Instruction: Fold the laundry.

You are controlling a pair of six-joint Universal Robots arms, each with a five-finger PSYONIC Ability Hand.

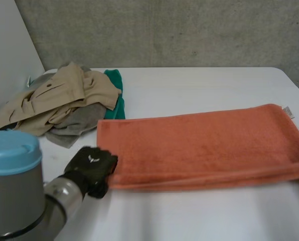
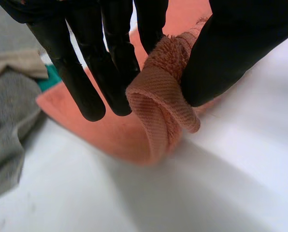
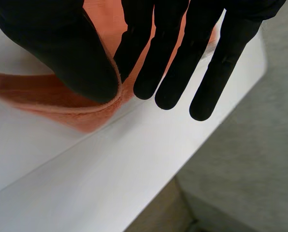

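An orange towel (image 1: 199, 148) lies folded lengthwise across the middle of the white table (image 1: 199, 211). My left hand (image 1: 92, 168) is at its near left corner. In the left wrist view the thumb (image 2: 231, 53) and a finger pinch that corner of the towel (image 2: 158, 101), which curls up between them. My right hand (image 3: 76, 53) pinches the towel's (image 3: 52, 99) near right corner between thumb and fingers (image 3: 175, 63), close to the table's right edge.
A heap of laundry lies at the far left: a beige garment (image 1: 59, 95), a grey one (image 1: 71, 125) and a green one (image 1: 117, 90). The grey cloth (image 2: 8, 125) lies beside my left hand. Beyond the table's right edge (image 3: 149, 193) the floor drops away.
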